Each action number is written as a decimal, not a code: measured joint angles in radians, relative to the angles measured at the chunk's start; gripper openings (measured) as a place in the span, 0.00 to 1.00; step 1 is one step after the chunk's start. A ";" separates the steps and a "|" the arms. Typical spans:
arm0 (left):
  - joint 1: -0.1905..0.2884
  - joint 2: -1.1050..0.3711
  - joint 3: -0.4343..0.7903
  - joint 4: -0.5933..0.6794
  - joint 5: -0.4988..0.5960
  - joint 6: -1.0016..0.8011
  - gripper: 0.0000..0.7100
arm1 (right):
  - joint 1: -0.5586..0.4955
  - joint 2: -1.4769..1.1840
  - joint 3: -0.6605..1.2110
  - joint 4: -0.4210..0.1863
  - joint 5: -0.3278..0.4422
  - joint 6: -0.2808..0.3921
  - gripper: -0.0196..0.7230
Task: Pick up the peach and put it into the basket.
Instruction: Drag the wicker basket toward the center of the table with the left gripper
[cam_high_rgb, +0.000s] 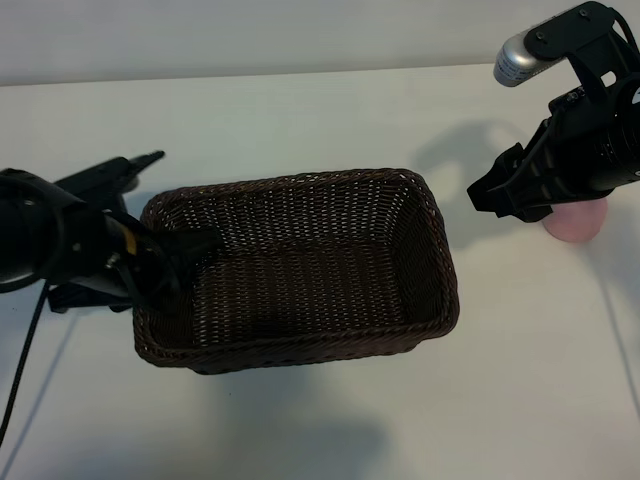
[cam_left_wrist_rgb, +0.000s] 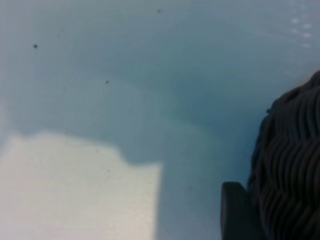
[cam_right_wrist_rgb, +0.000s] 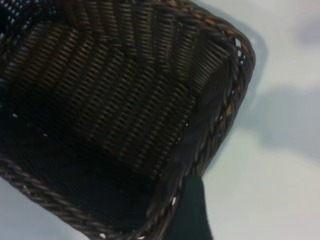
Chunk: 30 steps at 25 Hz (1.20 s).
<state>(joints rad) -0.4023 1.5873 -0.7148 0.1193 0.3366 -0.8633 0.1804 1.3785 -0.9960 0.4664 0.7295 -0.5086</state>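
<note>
**Peach still on the table, half hidden behind the right arm**

The peach (cam_high_rgb: 577, 221) sits on the white table (cam_high_rgb: 330, 420) to the right of the basket (cam_high_rgb: 300, 345) and well apart from it, with only its pale pink lower half showing below the right gripper (cam_high_rgb: 492, 196). It looks small, round and smooth-skinned, so I judge it light but inclined to roll or slip out sideways if pinched off-centre. If it is a real fruit it would bruise under a hard squeeze. The surest hold would be across its widest part, fingers coming down on opposite sides and closing gently.

The right gripper hovers just above and in front of the peach, pointing down and toward the basket. Its jaws stand wide and released, with nothing between them; in its wrist view one dark finger (cam_right_wrist_rgb: 190, 210) shows against the basket's near corner (cam_right_wrist_rgb: 220, 100), and the peach is not in sight there.

The basket is empty, its woven floor bare. The left gripper (cam_high_rgb: 175, 262) is at the basket's left end, over the rim. One finger (cam_left_wrist_rgb: 237, 212) lies against the outer weave in its wrist view, and the jaws appear closed on the basket's wall, probably to shift it. No part of the placing is done yet.
</note>
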 joint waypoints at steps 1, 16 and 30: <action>0.010 -0.011 0.000 -0.014 0.000 0.014 0.45 | 0.000 0.000 0.000 0.000 0.000 0.000 0.83; 0.209 -0.177 0.004 -0.438 0.043 0.536 0.46 | 0.000 0.000 0.000 0.000 0.000 0.000 0.83; 0.280 -0.188 0.005 -0.876 0.043 0.979 0.46 | 0.000 0.000 0.000 0.000 0.000 0.000 0.83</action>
<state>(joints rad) -0.1227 1.3991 -0.7101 -0.7572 0.3800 0.1162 0.1804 1.3785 -0.9960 0.4664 0.7295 -0.5086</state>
